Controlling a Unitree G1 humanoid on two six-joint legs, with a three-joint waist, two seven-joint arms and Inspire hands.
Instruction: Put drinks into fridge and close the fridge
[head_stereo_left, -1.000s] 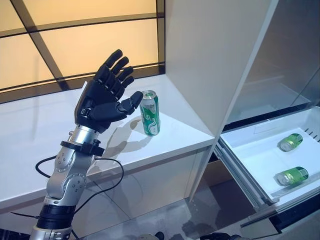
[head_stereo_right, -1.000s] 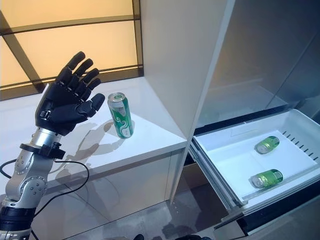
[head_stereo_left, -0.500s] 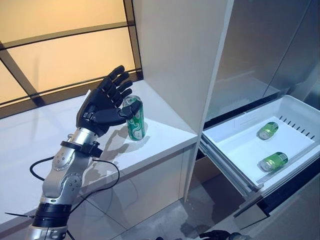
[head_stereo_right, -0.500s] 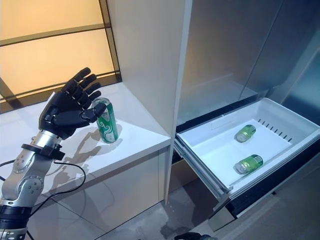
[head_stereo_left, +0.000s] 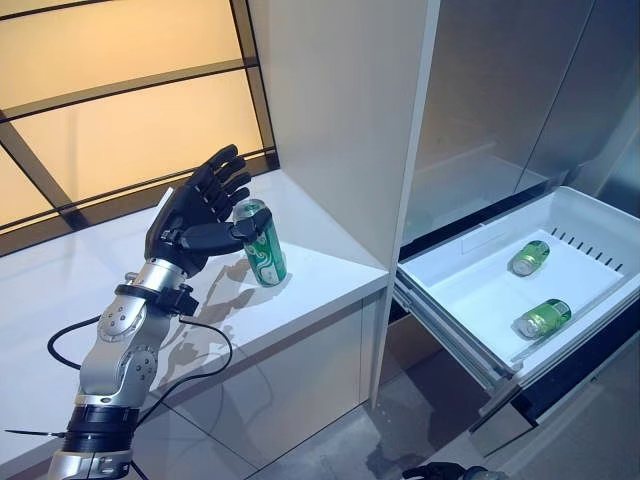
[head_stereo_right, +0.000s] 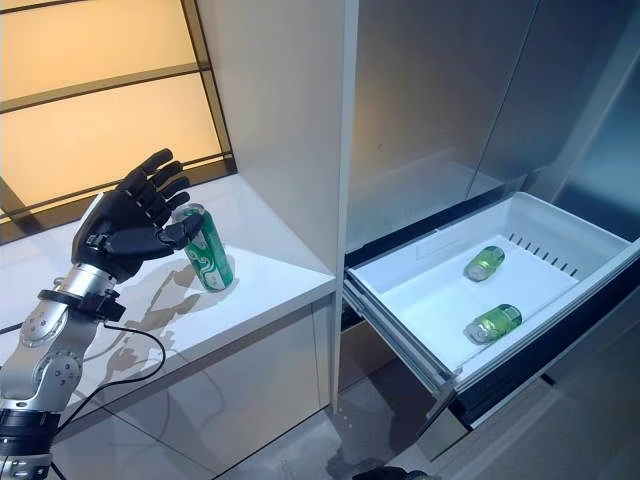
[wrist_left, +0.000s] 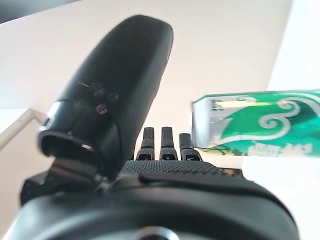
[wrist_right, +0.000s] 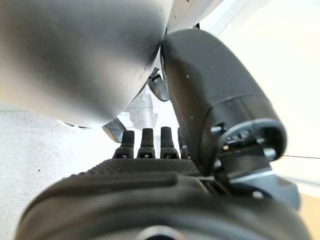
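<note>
A green can (head_stereo_left: 263, 246) stands upright on the white counter (head_stereo_left: 330, 268), near the fridge's white side wall. My left hand (head_stereo_left: 192, 216) is open beside the can, on its left. The fingers are spread straight and the thumb tip is above the can, not touching it. The can also shows in the left wrist view (wrist_left: 260, 131), past the thumb of my left hand (wrist_left: 175, 192). The fridge's white drawer (head_stereo_left: 452, 268) is pulled out at the lower right, with green cans (head_stereo_left: 542, 319) lying on their sides in it. My right hand (wrist_right: 150, 185) has straight fingers and holds nothing.
The fridge's white side wall (head_stereo_left: 340, 120) rises just right of the can. Above the drawer the fridge's upper doors are shut. An amber window (head_stereo_left: 110, 110) backs the counter. Grey floor (head_stereo_left: 400, 430) lies below the drawer.
The camera has shifted, so the whole scene sits further left. My left hand has closed in on the can; its thumb, still apart from the can, is now just above its top.
</note>
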